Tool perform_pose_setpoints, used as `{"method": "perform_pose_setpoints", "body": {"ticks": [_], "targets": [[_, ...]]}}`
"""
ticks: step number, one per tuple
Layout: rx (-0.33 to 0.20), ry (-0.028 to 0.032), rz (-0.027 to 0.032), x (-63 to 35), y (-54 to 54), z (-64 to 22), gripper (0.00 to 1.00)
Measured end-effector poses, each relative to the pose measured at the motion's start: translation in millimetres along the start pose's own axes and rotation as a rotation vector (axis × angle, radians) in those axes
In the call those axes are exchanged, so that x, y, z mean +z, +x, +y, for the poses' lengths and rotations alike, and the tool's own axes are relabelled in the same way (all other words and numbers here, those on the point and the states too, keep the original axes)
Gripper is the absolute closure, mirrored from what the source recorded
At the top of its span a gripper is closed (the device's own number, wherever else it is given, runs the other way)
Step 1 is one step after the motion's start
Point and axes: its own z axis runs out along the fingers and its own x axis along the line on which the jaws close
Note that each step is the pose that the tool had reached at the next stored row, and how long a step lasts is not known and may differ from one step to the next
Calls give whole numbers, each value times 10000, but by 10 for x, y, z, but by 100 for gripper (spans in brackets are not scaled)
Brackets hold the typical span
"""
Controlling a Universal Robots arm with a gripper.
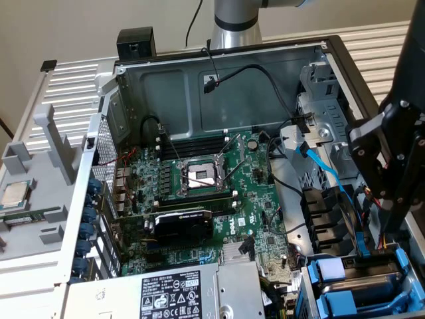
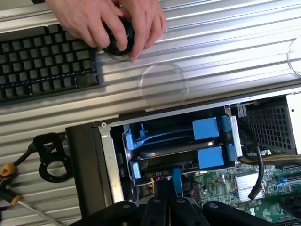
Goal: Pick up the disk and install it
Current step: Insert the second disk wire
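gripper (image 2: 162,207) hovering right over the drive bay, fingers closed together, nothing in them. the disk (image 2: 176,155) sits in its blue carrier inside the computer case (image 1: 219,86), down at the exterior view's lower right. a hand (image 2: 106,21) grips a black knob beside the keyboard (image 2: 42,63).

Robot arm (image 1: 234,20): cylindrical silver-grey metal segment with a darker band, a thin black cable running beside it. Gripper (image 2: 162,207): matte black, angular body of jointed black links with small screws; red and yellow wires at its side.
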Motion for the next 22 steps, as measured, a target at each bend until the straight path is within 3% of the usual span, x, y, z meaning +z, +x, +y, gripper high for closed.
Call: {"method": "perform_pose_setpoints", "body": {"ticks": [7, 22], "targets": [[-122, 1, 4, 44, -52, -44, 89], [-124, -1, 4, 137, -130, -32, 89]]}}
